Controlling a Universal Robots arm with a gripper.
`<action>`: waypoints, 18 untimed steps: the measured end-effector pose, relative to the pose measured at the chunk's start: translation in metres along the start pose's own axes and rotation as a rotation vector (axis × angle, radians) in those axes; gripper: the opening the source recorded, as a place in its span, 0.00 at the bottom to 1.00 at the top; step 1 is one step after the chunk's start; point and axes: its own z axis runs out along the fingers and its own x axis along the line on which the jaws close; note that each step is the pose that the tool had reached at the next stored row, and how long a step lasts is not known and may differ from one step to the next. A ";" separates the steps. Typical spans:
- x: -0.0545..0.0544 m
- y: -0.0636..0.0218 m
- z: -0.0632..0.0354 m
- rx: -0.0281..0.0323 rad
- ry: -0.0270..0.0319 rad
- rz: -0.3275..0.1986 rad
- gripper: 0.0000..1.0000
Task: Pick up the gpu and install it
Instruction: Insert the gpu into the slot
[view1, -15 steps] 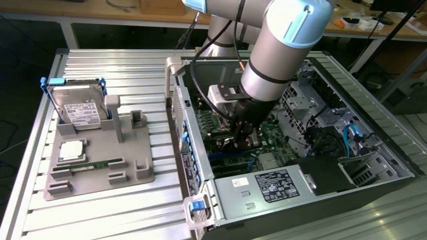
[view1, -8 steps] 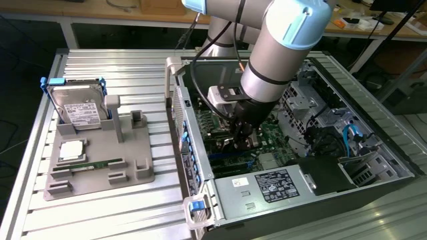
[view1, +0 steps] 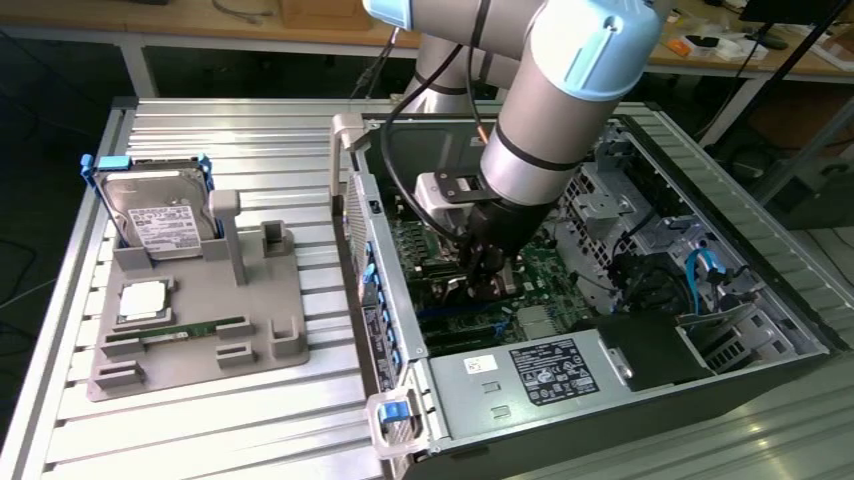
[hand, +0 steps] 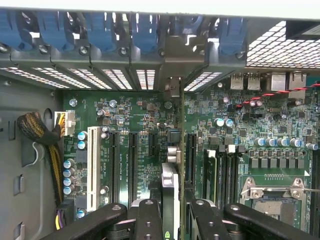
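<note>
My gripper (view1: 483, 282) reaches down into the open computer case (view1: 747, 230), just above the green motherboard (view1: 547, 265). In the wrist view the gpu (hand: 171, 187) shows edge-on as a thin upright card with a silvery edge. It is held between the black fingers (hand: 149, 220) of the gripper (hand: 175, 222), which is shut on it. The card stands over the motherboard (hand: 135, 120) among the dark expansion slots (hand: 191, 155). Its metal end reaches toward the rear slot openings (hand: 172, 85). Whether its lower edge sits in a slot is hidden.
Outside the case, a grey holder (view1: 200, 320) carries the silver hard drive (view1: 154, 215), a processor chip (view1: 144, 300) and a green memory stick (view1: 187, 328). The power supply (view1: 534, 370) fills the case's near end. A cable bundle (hand: 42, 135) and a processor socket (hand: 270, 195) flank the slots.
</note>
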 end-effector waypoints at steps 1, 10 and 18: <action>0.000 0.0000 0.0003 0.0001 -0.0001 0.000 0.27; 0.000 0.0001 -0.0049 0.0005 -0.0009 0.000 0.27; 0.000 0.0004 -0.0051 0.0002 -0.0004 0.000 0.27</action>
